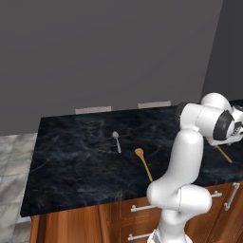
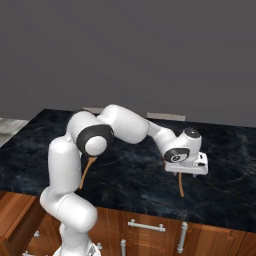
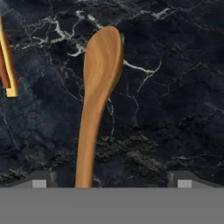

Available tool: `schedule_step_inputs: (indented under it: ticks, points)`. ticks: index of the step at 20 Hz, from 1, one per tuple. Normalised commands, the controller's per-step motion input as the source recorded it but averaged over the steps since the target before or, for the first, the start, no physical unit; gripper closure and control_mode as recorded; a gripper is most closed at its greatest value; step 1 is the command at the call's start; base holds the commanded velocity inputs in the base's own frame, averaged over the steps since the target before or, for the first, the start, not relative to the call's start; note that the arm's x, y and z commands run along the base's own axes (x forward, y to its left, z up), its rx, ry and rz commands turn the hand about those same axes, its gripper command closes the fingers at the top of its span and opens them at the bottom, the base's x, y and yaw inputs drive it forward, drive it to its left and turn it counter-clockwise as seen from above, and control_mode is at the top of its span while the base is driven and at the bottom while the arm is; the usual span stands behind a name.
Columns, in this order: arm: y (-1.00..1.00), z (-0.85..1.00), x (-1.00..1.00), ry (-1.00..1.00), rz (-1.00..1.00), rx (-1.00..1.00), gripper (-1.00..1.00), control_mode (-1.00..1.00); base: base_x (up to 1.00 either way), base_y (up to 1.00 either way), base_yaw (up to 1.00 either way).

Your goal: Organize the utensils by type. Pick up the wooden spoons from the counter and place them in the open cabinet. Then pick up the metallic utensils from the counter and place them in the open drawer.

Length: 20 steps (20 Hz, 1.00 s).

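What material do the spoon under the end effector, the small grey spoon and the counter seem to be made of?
Spoon: apparently wood, smooth matte; orange-brown with faint grain streaks.
Grey spoon: probably metal; pale silver-grey colour, thin handle, though too small to see any shine.
Counter: looks like polished black marble or an imitation; dark slab with pale branching veins.

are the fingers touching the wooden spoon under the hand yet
Apart. In the hand view the two fingers stand wide open at the bottom corners, and the wooden spoon handle runs between them with bare counter on both sides.
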Motion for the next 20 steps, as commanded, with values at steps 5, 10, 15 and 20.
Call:
schedule_step_inputs:
  ticks: [5, 10, 15, 20]
  points:
    - [0.27, 0.02, -0.12, -0.02, 0.00, 0.00, -1.00, -1.00, 0.00, 0.00, 0.00]
    - [0.43, -0.07, -0.03, -0.14, 0.00, 0.00, -1.00, -1.00, 0.00, 0.00, 0.00]
    - [0.13, -0.19, 0.05, -0.09, 0.00, -0.05, -1.00, -1.00, 0.00, 0.00, 0.00]
    - [-0.03, -0.22, 0.18, -0.07, -0.02, -0.17, -1.00, -1.00, 0.00, 0.00, 0.00]
